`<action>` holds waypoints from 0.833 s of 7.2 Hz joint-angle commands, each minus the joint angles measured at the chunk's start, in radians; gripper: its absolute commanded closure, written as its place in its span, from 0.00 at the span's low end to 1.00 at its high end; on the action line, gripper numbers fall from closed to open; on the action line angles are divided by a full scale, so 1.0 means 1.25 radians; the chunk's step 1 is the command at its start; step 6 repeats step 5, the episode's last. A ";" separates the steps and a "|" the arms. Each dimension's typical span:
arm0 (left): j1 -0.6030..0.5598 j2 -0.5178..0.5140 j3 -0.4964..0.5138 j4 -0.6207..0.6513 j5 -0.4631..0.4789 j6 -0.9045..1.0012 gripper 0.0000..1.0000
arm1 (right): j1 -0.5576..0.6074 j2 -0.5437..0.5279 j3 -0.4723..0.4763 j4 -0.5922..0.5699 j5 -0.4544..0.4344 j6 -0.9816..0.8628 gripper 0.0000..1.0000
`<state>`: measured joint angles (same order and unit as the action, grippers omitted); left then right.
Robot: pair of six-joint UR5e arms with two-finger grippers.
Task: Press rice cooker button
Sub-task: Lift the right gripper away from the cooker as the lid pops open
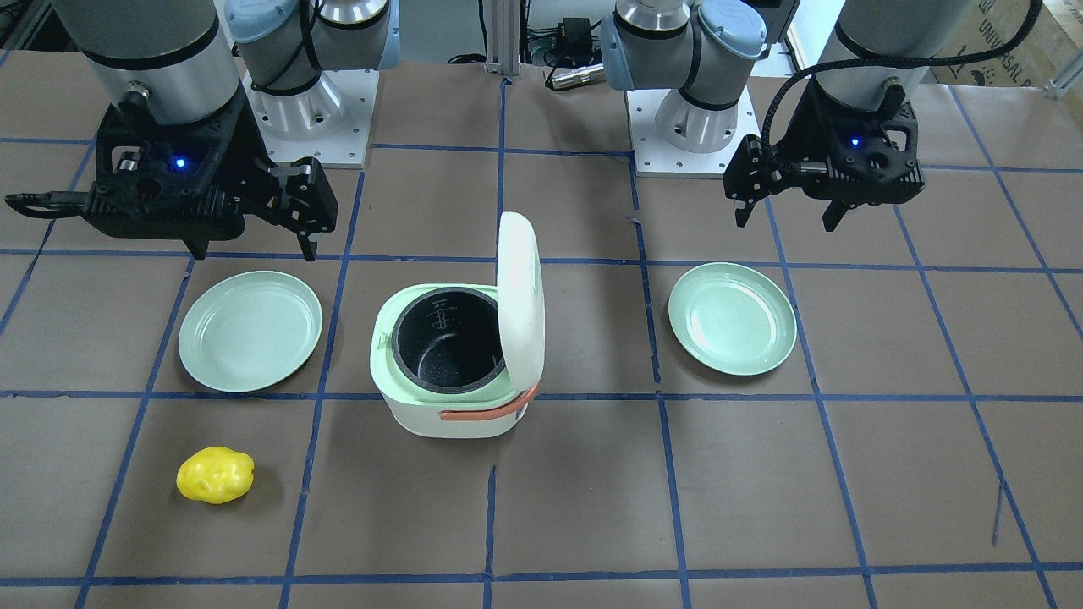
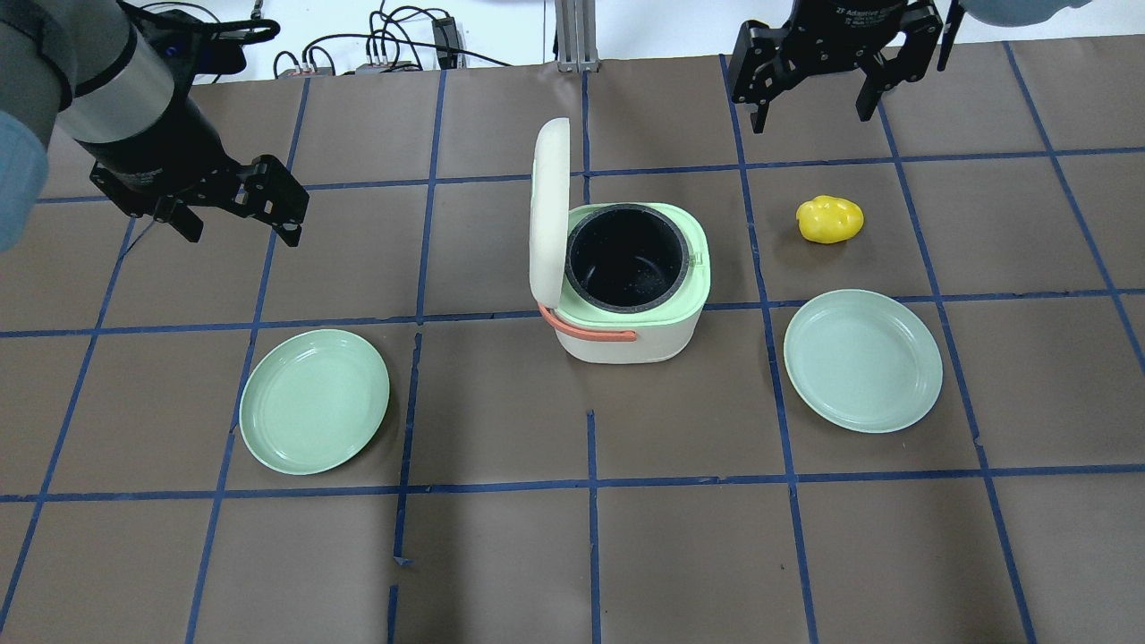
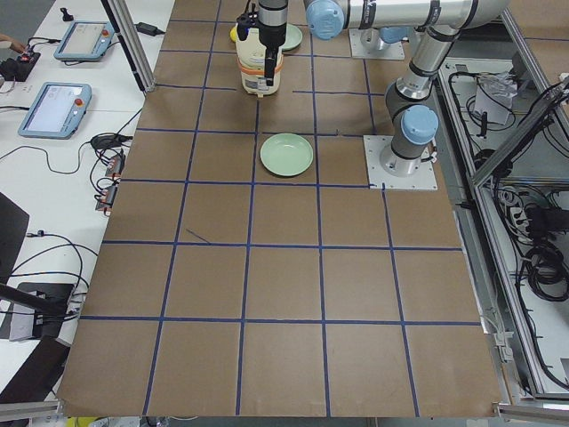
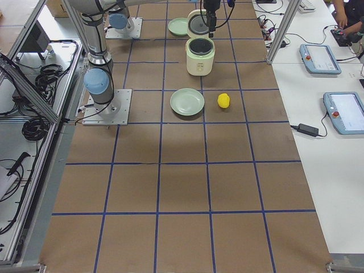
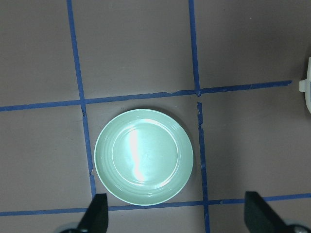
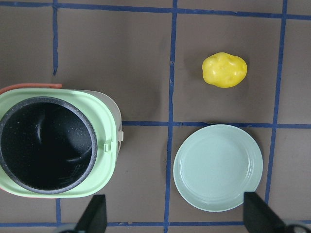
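Rice cooker [image 2: 631, 338] sits at the centre of the overhead frame on a brown worktop [image 2: 501, 555] gridded with blue tape. Its white lid [image 2: 548, 210] stands open and upright along the cooker's left side in that frame. The open lid exposes the dark inner pot [image 2: 626, 259], ringed by a pale green rim. An orange handle [image 2: 586, 329] lies folded against the near wall of the body.

The left end effector [image 2: 243, 234] hangs above the worktop in the upper left of the overhead frame, fingers spread wide and gripping nothing, well apart from the cooker. Its wrist camera looks straight down on a pale green plate [image 5: 144, 156], framed between the two fingertips at the bottom edge. That plate lies in the lower left of the overhead frame.

The right end effector [image 2: 810, 116] hovers at the top right of the overhead frame, also spread wide and holding nothing. Its wrist view shows the cooker at the left edge, a second green plate [image 6: 218, 167] at lower right and a yellow potato-shaped toy [image 6: 224, 70] at upper right. The toy lies near that plate but apart from it, and neither touches the cooker.
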<state>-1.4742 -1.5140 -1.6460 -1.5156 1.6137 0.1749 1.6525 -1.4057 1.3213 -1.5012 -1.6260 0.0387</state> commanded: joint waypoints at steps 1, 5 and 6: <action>0.000 0.000 0.000 0.000 0.000 0.000 0.00 | -0.004 -0.023 0.065 -0.008 0.004 -0.016 0.00; 0.000 0.000 0.000 0.000 0.000 0.000 0.00 | 0.000 -0.027 0.063 -0.026 0.004 -0.017 0.00; 0.000 0.000 0.000 0.000 0.000 0.000 0.00 | 0.000 -0.027 0.063 -0.026 0.004 -0.017 0.00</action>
